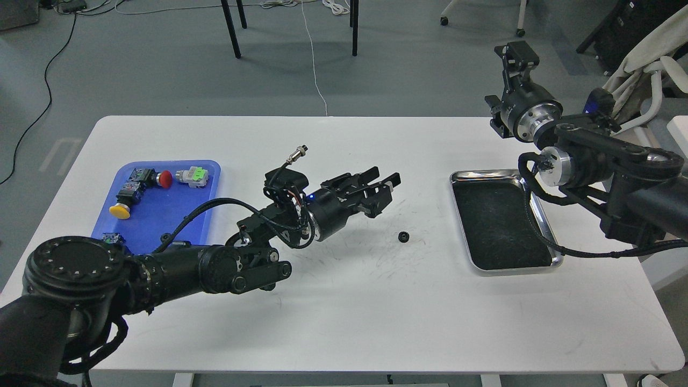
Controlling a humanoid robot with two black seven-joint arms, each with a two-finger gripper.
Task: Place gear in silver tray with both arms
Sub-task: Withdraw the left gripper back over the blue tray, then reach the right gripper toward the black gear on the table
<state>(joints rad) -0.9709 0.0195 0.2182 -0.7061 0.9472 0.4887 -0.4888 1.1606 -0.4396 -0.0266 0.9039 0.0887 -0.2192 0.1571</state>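
Observation:
A small black gear [403,236] lies by itself on the white table [376,322], between my two arms and a short way left of the silver tray [543,215]. The tray's dark scratched floor holds nothing. My left gripper [386,177] hovers above and to the left of the gear, open, with nothing between its fingers. My right gripper [516,54] is raised high beyond the tray's far right corner, pointing up and away. It is dark and seen from the side, its two fingers wide apart.
A blue plastic tray [161,215] at the left holds a red push button [165,179], a yellow one [120,210] and a green-and-white switch [194,176]. My right forearm [591,166] and its cable hang over the silver tray's right rim. Chair legs stand on the floor behind.

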